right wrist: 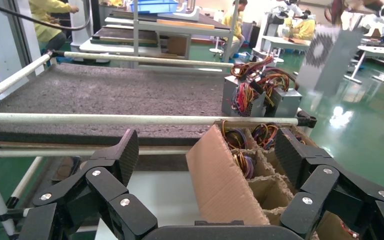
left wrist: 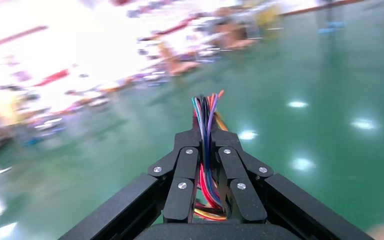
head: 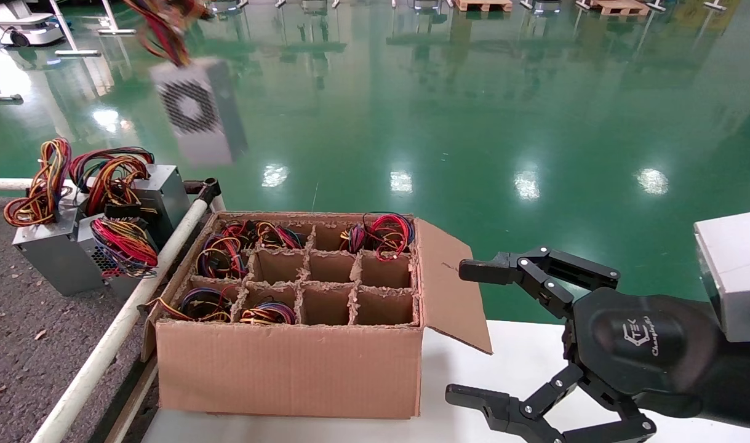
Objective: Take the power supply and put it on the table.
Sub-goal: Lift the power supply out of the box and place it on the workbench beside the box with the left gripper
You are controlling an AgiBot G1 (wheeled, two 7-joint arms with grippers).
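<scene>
Overhead lamps are throwing white glare patches across the glossy green floor (head: 473, 123). The hanging power supply (head: 197, 111) is smearing with motion blur. The left wrist view's background is streaking and blowing out, probably overexposed. Shadows are staying soft.

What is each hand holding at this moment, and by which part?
The left hand is shut on the power supply by its wire bundle, so the box hangs in the air. The right hand is open and holds nothing.
</scene>
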